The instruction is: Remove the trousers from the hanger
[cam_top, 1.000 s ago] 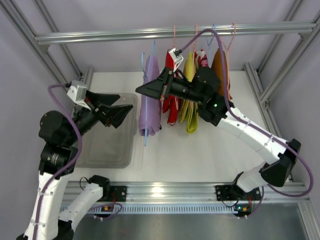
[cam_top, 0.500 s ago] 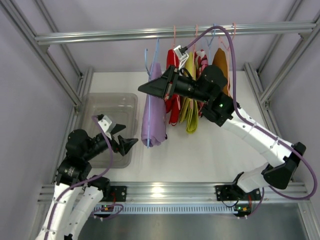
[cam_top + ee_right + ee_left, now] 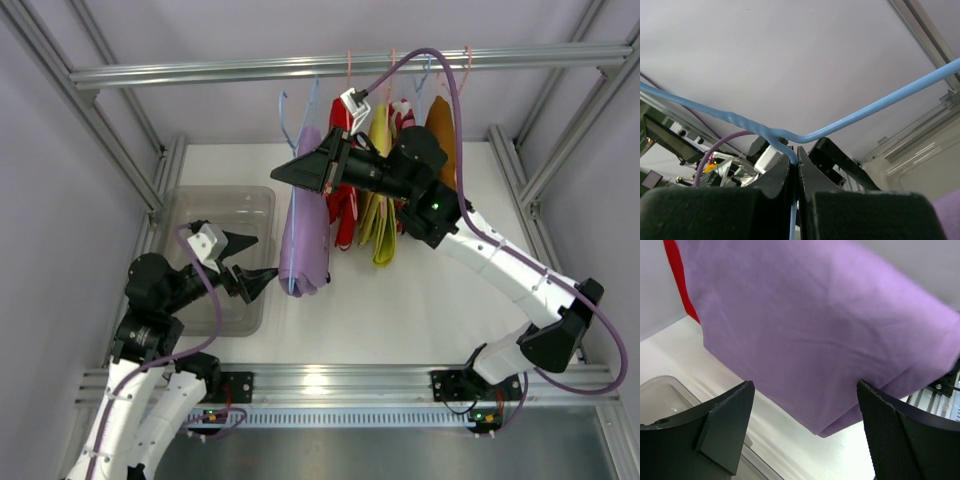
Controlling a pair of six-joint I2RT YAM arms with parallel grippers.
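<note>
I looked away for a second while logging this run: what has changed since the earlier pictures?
The left gripper swung down from above the clear plastic bin and now stands open at the lilac cloth trousers' lower edge. The right gripper stays shut on the blue wire hanger; the red trousers and yellow-green trousers still hang on the rail.

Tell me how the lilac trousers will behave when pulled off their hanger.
Probably floppy: the lilac trousers hang in soft folds from the blue hanger. Likely light, carried by thin wire. They may slide off easily, since the right gripper pinches the hanger.
</note>
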